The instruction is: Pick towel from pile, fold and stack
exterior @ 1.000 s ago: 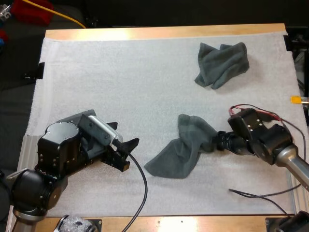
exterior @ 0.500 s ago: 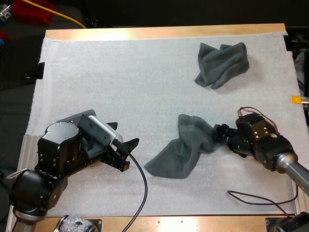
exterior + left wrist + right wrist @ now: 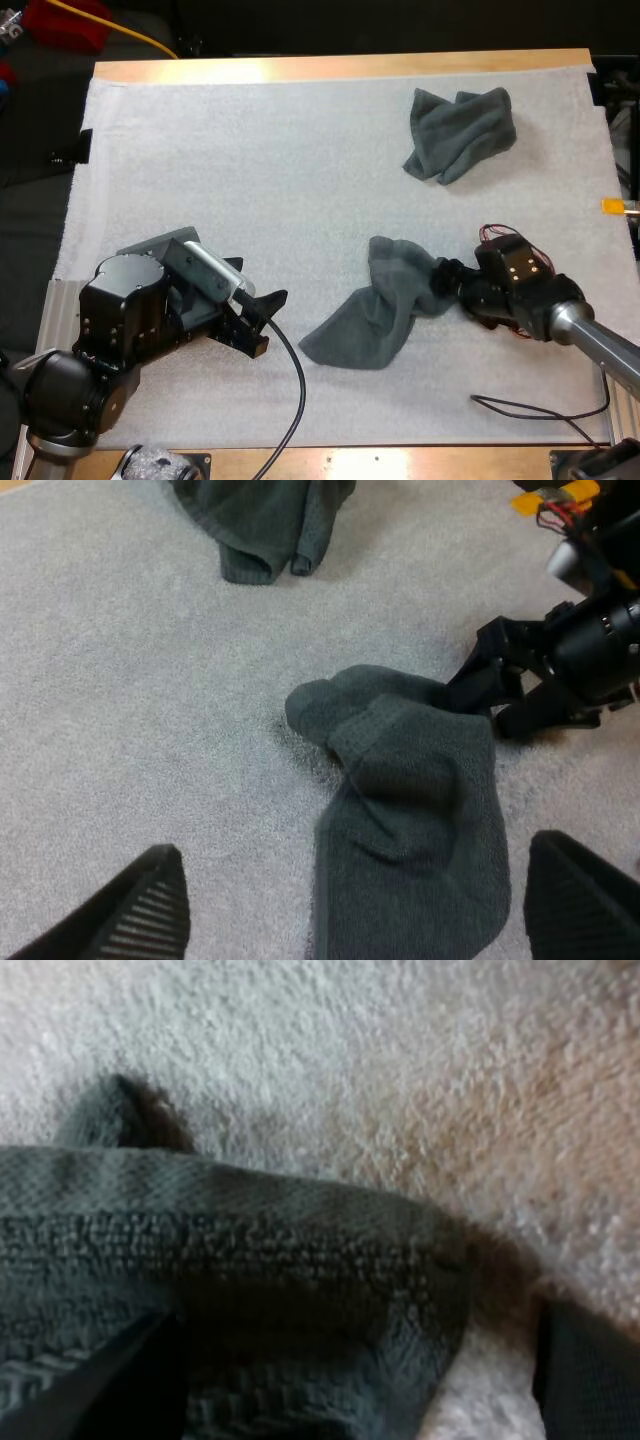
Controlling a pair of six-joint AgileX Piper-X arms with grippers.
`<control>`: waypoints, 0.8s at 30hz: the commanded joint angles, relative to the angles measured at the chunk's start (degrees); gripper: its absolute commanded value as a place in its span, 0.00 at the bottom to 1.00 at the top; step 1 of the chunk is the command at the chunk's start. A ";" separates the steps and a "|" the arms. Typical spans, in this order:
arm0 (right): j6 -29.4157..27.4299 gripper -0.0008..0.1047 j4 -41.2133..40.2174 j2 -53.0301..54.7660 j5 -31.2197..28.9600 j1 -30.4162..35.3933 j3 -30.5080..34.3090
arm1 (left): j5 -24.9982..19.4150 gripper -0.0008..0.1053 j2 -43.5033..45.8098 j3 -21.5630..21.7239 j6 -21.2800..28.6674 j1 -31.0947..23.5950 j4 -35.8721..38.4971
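A crumpled dark grey-green towel (image 3: 385, 300) lies on the white mat (image 3: 250, 160), right of the middle. My right gripper (image 3: 447, 282) is low at its right edge and open: in the right wrist view the fingers stand wide apart with the towel's edge (image 3: 250, 1250) between them, and a strip of mat separates the towel from one finger (image 3: 590, 1380). From the left wrist view, the towel (image 3: 410, 810) lies ahead with the right gripper (image 3: 497, 695) at its far edge. My left gripper (image 3: 258, 278) is open high above the mat, a short way left of the towel.
A second crumpled towel (image 3: 460, 130) lies at the far right of the mat, also seen from the left wrist (image 3: 265, 520). A loose thin cable (image 3: 530, 408) lies on the mat near the front right edge. Bare mat stretches across the left and far middle.
My right gripper moved down and a little sideways, to the towel's edge. The towel and my left arm stayed where they were.
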State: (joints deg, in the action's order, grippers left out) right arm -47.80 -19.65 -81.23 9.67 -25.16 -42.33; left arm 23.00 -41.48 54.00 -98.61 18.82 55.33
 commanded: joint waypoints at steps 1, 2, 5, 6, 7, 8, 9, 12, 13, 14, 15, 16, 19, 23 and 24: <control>0.25 0.67 0.59 -0.57 0.92 0.32 0.08 | -0.22 0.64 -0.04 0.29 -0.10 0.34 0.12; 0.31 0.66 0.64 -0.75 0.92 0.32 0.08 | -0.22 0.64 -0.04 0.29 -0.10 0.34 0.12; 0.51 0.52 0.77 -1.15 0.85 0.32 0.08 | -0.22 0.64 -0.04 0.29 -0.10 0.34 0.12; 0.51 0.45 1.09 -1.14 0.66 0.32 0.08 | -0.22 0.64 -0.04 0.29 -0.10 0.34 0.12; 0.51 0.40 1.47 -1.14 0.55 0.32 0.08 | -0.22 0.64 -0.04 0.29 -0.10 0.34 0.12; 0.51 0.37 1.92 -1.14 0.53 0.32 0.08 | -0.22 0.64 -0.04 0.29 -0.10 0.34 0.12; 0.51 0.33 2.54 -1.14 0.56 0.32 0.08 | -0.22 0.64 -0.04 0.29 -0.10 0.34 0.12; 0.51 0.24 3.97 -1.14 0.56 0.32 0.08 | -0.22 0.64 -0.04 0.29 -0.10 0.34 0.12; 0.51 0.20 4.38 -1.14 0.56 0.32 0.08 | -0.22 0.64 -0.04 0.29 -0.10 0.34 0.12; 0.51 0.17 4.53 -1.14 0.56 0.32 0.08 | -0.22 0.64 -0.04 0.29 -0.10 0.34 0.12; 0.43 0.11 4.71 -1.14 0.66 0.32 0.08 | -0.22 0.64 -0.04 0.29 -0.10 0.34 0.12; 0.13 0.07 4.90 -1.14 0.94 0.32 0.08 | -0.22 0.64 -0.04 0.29 -0.10 0.34 0.12; -1.21 0.02 5.15 -0.78 1.48 0.32 0.08 | -0.22 0.64 -0.04 0.29 -0.10 0.34 0.12; -3.71 0.02 5.64 1.07 1.81 0.32 0.03 | -0.22 0.64 -0.04 0.29 -0.10 0.34 0.12; -5.40 0.02 5.48 2.13 1.81 0.32 -0.19 | -0.22 0.64 -0.04 0.29 -0.10 0.34 0.12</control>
State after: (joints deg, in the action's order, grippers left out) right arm -51.78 -14.32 -79.91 10.83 -25.16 -42.33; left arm 23.00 -41.48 54.00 -98.61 18.82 55.42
